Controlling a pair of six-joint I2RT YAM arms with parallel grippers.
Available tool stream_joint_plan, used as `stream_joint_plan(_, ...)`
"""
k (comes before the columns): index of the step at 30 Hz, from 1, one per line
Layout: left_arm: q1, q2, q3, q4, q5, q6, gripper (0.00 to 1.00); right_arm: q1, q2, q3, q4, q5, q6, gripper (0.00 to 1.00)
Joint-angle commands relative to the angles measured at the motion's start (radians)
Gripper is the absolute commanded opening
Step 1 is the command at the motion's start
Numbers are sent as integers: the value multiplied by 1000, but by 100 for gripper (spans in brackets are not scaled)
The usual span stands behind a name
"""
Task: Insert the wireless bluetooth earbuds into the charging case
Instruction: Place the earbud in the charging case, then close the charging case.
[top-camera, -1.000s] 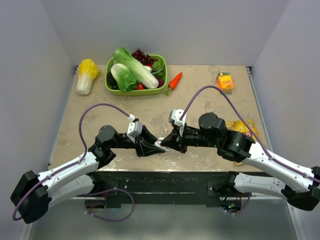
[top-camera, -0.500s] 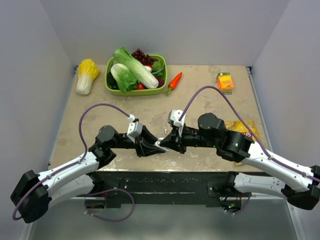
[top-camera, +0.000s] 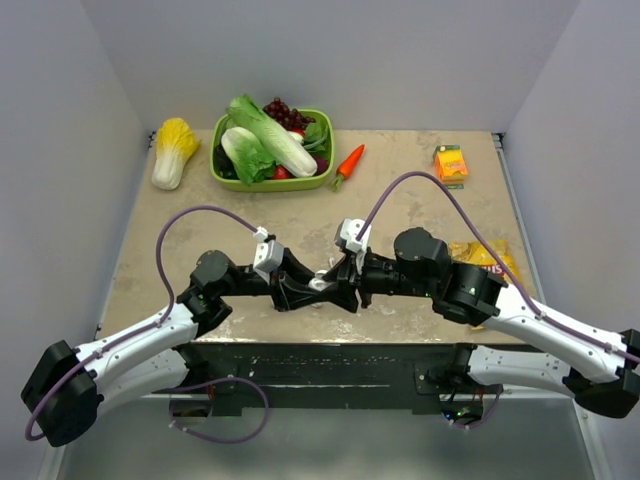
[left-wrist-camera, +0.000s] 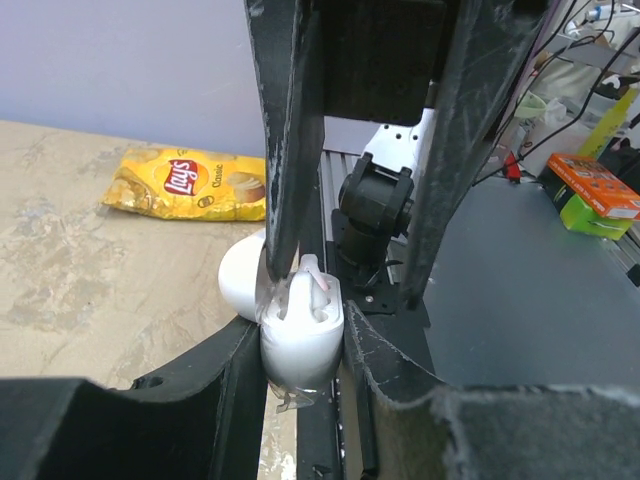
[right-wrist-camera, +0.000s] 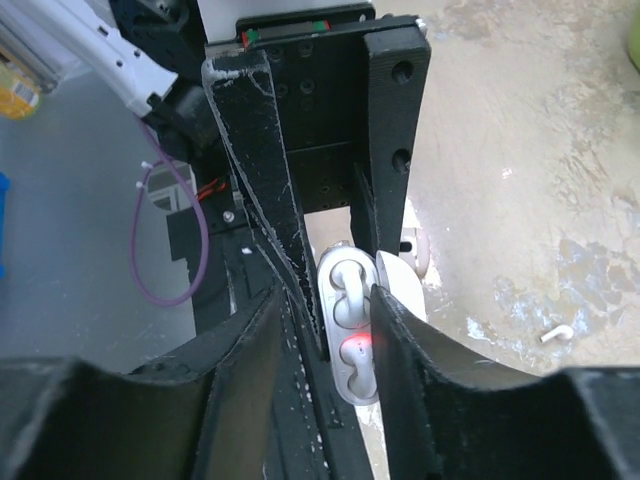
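Left gripper jaws pinch the charging case near the table edge; right gripper jaws appear spread around it; one earbud lies loose; case light, slippery; grip its flanks.

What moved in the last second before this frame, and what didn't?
The right gripper opened its fingers, staying almost in place beside the left gripper. Its open fingers now straddle the charging case, which the left gripper clamps. The left arm barely shifted. The basket, carrot and orange carton stayed put.
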Motion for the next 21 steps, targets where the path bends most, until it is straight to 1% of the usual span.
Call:
stream_joint_plan(1,-1,-6,12,82,-6,-3,0,-1,-76,56,80,109,40,47)
stream_joint_plan(3,-1,-6,6,82,-13,-5,0,-1,-142,50,115,180,65,48)
stream_joint_plan(4,-1,-8,4,83,-17,-6,0,-1,-157,41,131,264,77,47)
stream_joint_plan(5,-1,-9,-2,83,-20,-6,0,-2,-177,35,135,315,83,46)
stream_joint_plan(6,-1,-14,-4,83,-30,-6,0,-2,-177,29,134,358,89,42)
stream_joint_plan(7,-1,-18,-5,82,-35,-6,0,-2,-171,23,111,439,102,37)
stream_joint_plan(8,-1,-21,-8,82,-41,-3,0,-2,-157,24,94,467,112,32)
stream_joint_plan(9,-1,-32,-11,85,-61,-2,0,-2,-130,27,73,484,122,22)
stream_joint_plan(11,-1,-41,-19,88,-84,0,0,-4,-102,17,48,518,148,11)
stream_joint_plan(12,-1,-49,-20,95,-108,-2,0,-2,-85,10,45,522,154,4)
stream_joint_plan(15,-1,-57,-28,103,-141,3,0,-2,-64,-8,50,518,166,0)
stream_joint_plan(21,-1,-60,-36,106,-170,7,0,-2,-24,-3,76,446,169,0)
